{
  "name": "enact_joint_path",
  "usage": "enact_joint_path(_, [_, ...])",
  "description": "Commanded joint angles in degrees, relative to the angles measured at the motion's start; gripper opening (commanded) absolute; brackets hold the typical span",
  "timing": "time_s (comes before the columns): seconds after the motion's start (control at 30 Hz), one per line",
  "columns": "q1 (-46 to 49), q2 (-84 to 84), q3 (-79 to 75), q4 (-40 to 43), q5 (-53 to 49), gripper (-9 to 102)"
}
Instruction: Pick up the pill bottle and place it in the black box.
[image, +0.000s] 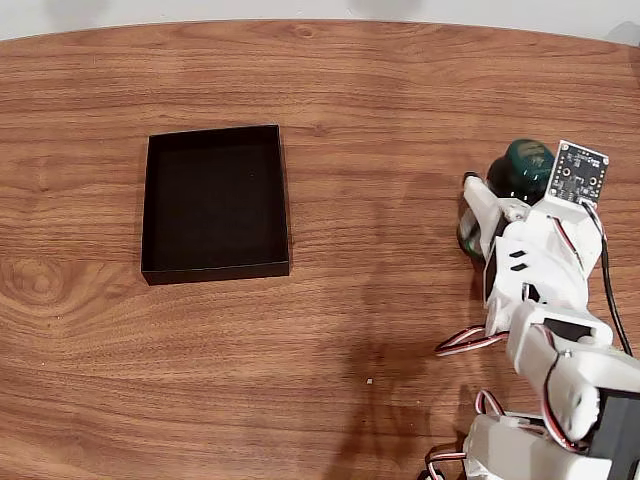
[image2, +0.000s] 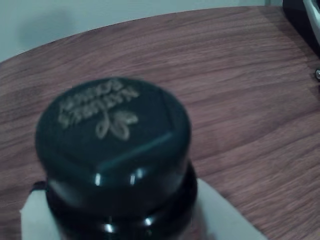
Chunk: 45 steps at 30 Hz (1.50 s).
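The pill bottle (image: 524, 165) is dark green with a round cap and stands at the right of the table in the fixed view. My gripper (image: 512, 188) is closed around it, with a white finger (image: 480, 205) pressed against its left side. In the wrist view the bottle's cap (image2: 115, 135) with pale lettering sits very close, and white finger parts (image2: 227, 220) show on both sides below it. The black box (image: 215, 270), a shallow tray, lies empty on the left half of the table, far from the gripper.
The white arm (image: 545, 290), with red and black wires, rises from the bottom right corner. A small circuit board (image: 580, 172) sits on the wrist just right of the bottle. Bare wood tabletop (image: 380, 200) stretches between the bottle and the box.
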Motion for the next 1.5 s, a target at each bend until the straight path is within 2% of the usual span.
enact_joint_path(0.0, [-1.8,1.0,-2.5,-2.1,-0.6,22])
enact_joint_path(0.33, [-5.2,9.1,3.8,-2.1,-0.4,14])
enact_joint_path(0.6, [-10.1,22.1,8.5,-0.4,-2.2,14])
enact_joint_path(1.17, [-22.6,24.2,5.3,-0.5,2.6,15])
enact_joint_path(1.47, [-25.9,23.8,-2.3,8.3,3.0,14])
